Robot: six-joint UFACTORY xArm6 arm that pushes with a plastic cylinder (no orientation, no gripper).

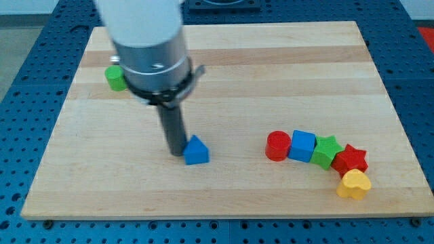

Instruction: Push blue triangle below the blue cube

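The blue triangle [196,150] lies on the wooden board [224,61] a little left of the middle, near the view's bottom. My tip [175,152] stands right against its left side. The blue cube [302,146] sits well to the right, in a curved row of blocks, at about the same height in the view as the triangle.
In the row with the blue cube are a red cylinder [277,146] on its left, a green star [327,150] on its right, then a red star [350,160] and a yellow heart [354,184]. A green cylinder [116,78] sits at the upper left, partly behind the arm.
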